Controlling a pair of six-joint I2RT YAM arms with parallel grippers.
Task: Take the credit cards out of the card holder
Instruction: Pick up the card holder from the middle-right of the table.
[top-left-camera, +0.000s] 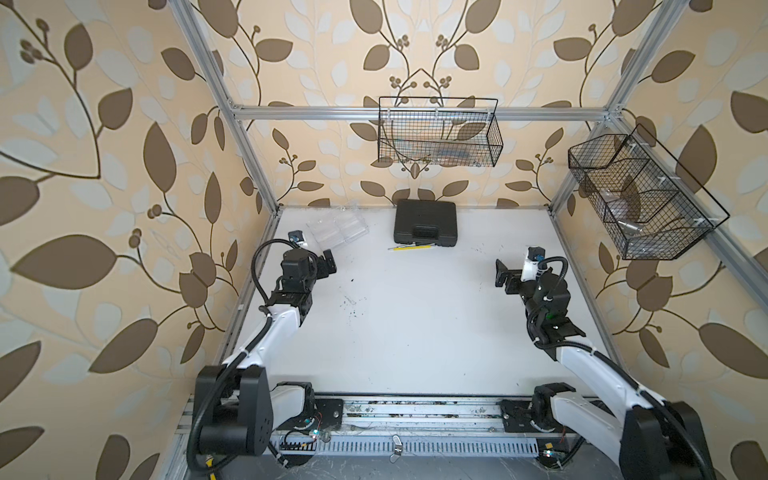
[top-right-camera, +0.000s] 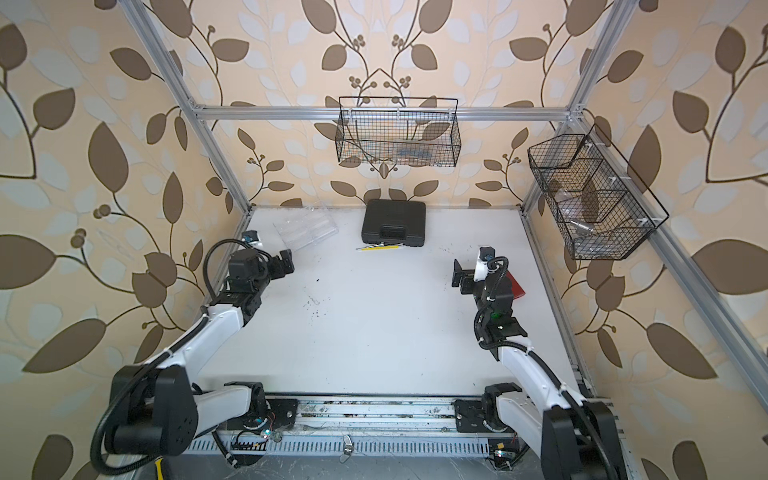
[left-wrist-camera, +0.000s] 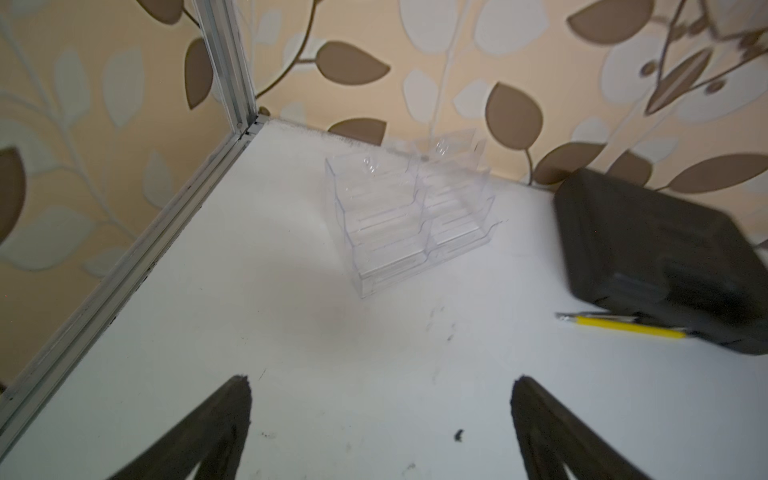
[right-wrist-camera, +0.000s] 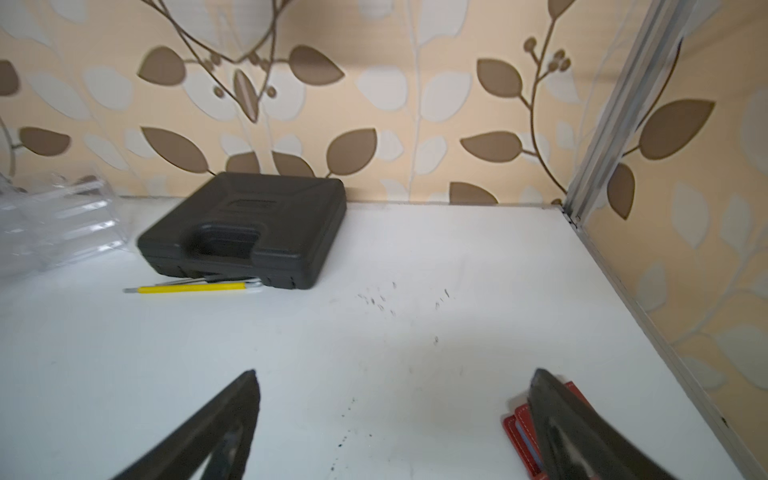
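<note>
- Jaws of the left gripper and the right gripper are spread wide and empty, each above the white table.
- The red holder lies flat on the table beneath the right gripper's finger nearer the side wall, which hides part of it. In a top view a red corner shows past the wrist.
- The cards cannot be made out; only a bluish sleeve edge shows.
- Well ahead of the right jaws, a yellow pen lies against the front of a shut black case by the back wall.
- Straight ahead of the left jaws stands a clear tray, beside the case.
</note>
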